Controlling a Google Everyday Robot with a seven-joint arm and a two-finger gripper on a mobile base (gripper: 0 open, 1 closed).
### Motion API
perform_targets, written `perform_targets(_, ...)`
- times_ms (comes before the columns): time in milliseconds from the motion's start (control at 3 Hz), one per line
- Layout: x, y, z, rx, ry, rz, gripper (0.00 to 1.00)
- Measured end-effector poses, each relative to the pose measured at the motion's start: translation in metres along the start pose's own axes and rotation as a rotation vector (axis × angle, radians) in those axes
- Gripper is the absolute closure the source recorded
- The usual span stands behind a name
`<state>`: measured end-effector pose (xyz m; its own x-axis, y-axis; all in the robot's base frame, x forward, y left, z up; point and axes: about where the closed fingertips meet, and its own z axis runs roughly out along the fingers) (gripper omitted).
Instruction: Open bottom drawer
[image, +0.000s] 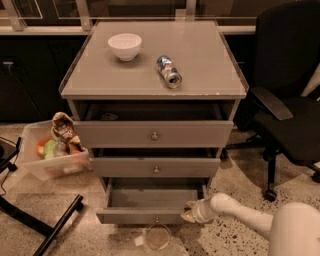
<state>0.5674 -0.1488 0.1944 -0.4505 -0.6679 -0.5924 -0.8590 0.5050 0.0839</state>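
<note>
The bottom drawer (145, 216) is the lowest of three grey drawers in a grey cabinet. It stands pulled out, showing its plain grey inside, with a small round knob (157, 219) at the centre of its front. My gripper (190, 210) is at the right end of the drawer front, at the end of a white arm (240, 215) that comes in from the lower right.
The top drawer (152, 134) and middle drawer (156, 167) stand slightly out. A white bowl (124, 46) and a can (169, 71) lie on the cabinet top. A clear bin (52, 155) of snacks is at left, a black office chair (287, 100) at right, a round object (157, 237) on the floor.
</note>
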Motion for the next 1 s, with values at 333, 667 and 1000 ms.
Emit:
perform_targets(333,-0.007,0.014,-0.014,0.020,-0.001,-0.029,1.00)
perform_targets(667,-0.030,0.039,-0.041,0.050,-0.014,-0.110,0.83)
perform_targets(1000,-0.051,0.051,-0.054,0.072,-0.031,-0.160,0.59)
